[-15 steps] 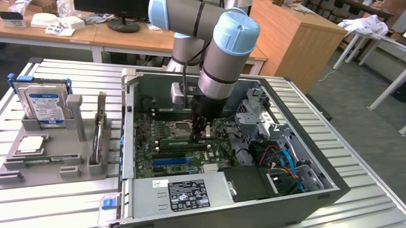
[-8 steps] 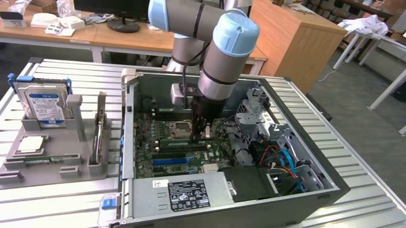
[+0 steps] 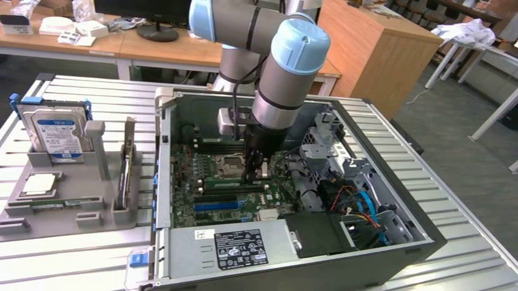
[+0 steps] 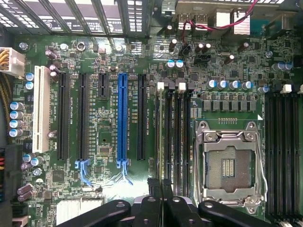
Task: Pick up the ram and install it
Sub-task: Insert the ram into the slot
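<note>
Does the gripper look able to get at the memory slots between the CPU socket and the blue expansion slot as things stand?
Probably yes: the computer case is open on its side, the gripper hangs close over those memory slots, and no cable or card covers them.

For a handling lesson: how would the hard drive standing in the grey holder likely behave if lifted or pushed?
The hard drive looks a rigid, metal-cased block: probably stiff and heavy for its size. Standing on edge in the grey holder, it should resist a push; outside it, it might tip.
</note>
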### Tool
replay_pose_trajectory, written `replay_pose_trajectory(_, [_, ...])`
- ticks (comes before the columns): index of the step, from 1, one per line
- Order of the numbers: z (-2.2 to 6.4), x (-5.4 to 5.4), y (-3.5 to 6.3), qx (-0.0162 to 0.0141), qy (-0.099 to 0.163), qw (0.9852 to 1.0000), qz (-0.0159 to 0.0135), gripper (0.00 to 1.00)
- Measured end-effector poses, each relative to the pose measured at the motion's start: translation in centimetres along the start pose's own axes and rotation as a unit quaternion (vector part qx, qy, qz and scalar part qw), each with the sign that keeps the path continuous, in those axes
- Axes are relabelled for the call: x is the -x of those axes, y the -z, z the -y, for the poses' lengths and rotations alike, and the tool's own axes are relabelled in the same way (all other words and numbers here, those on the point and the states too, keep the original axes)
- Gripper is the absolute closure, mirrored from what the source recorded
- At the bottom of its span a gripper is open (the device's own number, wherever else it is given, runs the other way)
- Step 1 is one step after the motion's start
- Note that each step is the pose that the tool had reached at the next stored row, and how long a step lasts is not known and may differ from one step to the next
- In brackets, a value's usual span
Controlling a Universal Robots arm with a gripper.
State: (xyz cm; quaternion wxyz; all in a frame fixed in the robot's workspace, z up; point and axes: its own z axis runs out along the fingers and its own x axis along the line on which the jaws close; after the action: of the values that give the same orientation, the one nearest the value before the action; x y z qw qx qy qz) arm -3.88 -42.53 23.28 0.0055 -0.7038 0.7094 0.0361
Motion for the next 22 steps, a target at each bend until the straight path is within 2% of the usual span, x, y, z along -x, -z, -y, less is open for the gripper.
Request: replay_pose_trajectory(22, [0.00, 0.07, -0.13, 0.0000, 0.000, 1.0000, 0.0000, 0.88])
